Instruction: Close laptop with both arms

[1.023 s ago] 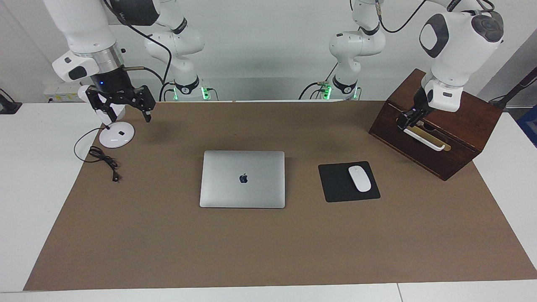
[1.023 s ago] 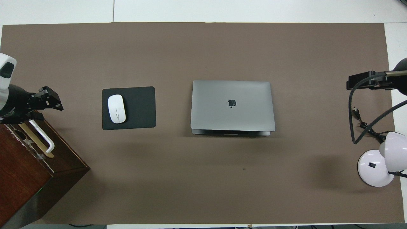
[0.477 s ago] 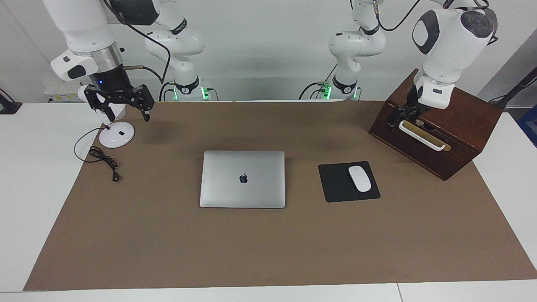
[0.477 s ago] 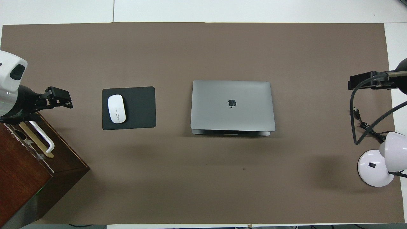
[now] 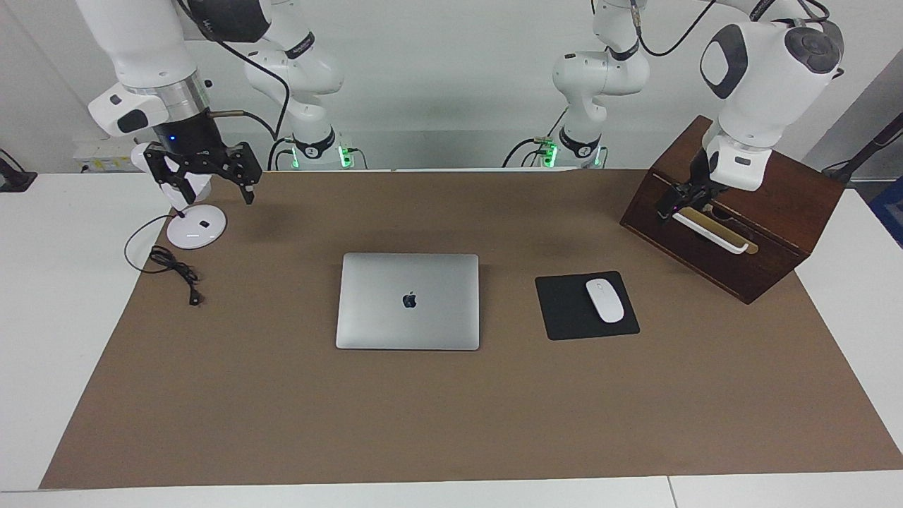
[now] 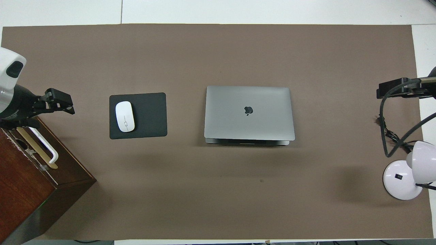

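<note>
- A brown mat (image 5: 451, 409) covers the white table (image 5: 49, 296).
- The laptop (image 5: 408, 301) lies mid-mat with its lid down, logo up; in the overhead view a thin lip of the base shows along the edge nearer the robots.
- At the laptop's 9 o'clock in the overhead view: a white mouse (image 6: 125, 116) on a black mouse pad (image 6: 150, 115).
- The left gripper (image 5: 679, 200) hangs over the wooden box (image 5: 769, 233), by its white handle (image 5: 709, 234); its fingers are apart.
- The right gripper (image 5: 211, 185), fingers spread apart, hangs over the mat beside the white lamp base (image 5: 196, 227), at the laptop's 3 o'clock overhead.
</note>
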Robot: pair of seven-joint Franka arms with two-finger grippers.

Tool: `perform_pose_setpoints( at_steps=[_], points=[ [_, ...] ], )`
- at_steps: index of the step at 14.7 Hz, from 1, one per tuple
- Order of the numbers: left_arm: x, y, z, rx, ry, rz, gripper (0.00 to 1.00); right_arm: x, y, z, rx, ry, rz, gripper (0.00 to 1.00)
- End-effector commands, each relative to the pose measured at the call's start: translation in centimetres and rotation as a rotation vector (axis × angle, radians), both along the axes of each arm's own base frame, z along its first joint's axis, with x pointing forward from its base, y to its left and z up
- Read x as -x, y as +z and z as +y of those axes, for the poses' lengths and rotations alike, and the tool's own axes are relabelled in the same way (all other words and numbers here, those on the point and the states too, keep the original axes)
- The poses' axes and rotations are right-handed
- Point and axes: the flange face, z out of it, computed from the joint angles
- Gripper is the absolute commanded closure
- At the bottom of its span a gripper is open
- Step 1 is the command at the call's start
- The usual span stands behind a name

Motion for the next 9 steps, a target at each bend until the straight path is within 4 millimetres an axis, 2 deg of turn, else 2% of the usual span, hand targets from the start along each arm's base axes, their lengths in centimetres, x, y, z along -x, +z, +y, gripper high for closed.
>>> perform_pose_setpoints(
  at_steps=[1,5,6,9],
  points=[
    [-0.4,1.1,-1.3,-0.011,-0.038,0.045,0.0,-0.1,1.2,-0.9,-0.004,0.001,0.011,0.0],
    [-0.1,1.5,-2.9,-0.009,-0.067,0.045,0.0,0.0,1.2,-1.0,-0.006,-0.005,0.009,0.0],
    [-0.1,1.6,-3.5,-0.008,-0.078,0.038,0.0,0.1,1.2,-1.7,-0.007,-0.019,0.007,0.0],
    [-0.1,1.3,-2.9,-0.008,-0.073,0.044,0.0,0.2,1.3,-1.8,-0.008,-0.019,0.004,0.0]
  ],
)
